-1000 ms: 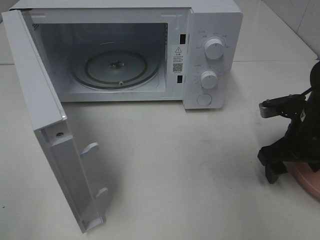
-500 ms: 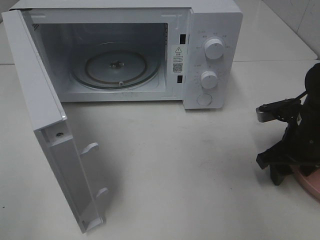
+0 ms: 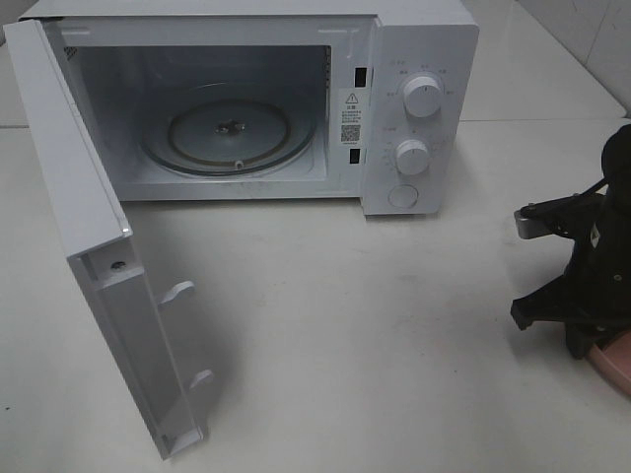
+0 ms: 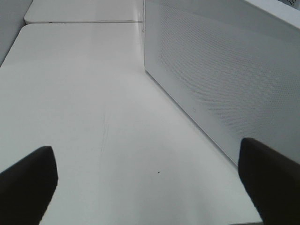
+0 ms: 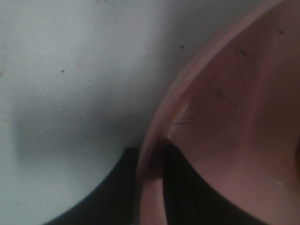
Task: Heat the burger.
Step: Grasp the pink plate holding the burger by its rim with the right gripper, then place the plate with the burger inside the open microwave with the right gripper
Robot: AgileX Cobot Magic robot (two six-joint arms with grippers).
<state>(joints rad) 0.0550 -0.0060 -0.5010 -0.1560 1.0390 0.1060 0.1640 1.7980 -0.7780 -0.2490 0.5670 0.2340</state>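
Observation:
The burger is out of view in every frame. At the right edge of the exterior view my right gripper (image 3: 584,340) is down at the left rim of the pink plate (image 3: 616,367), which is mostly cut off. In the right wrist view its two dark fingers (image 5: 117,187) stand on either side of the plate's raised rim (image 5: 150,140), one outside and one inside, closed against it. My left gripper (image 4: 147,183) hangs open over bare table beside the outer face of the microwave's open door (image 4: 225,79), with nothing between its fingers.
The white microwave (image 3: 414,59) stands at the back with its door (image 3: 99,246) swung wide open towards the front left. Its glass turntable (image 3: 227,128) holds nothing. Two knobs (image 3: 422,97) sit on the right panel.
My right gripper's fingers have closed onto the plate's rim, and the gripper has shifted slightly to the right. The left arm and the microwave have not moved.

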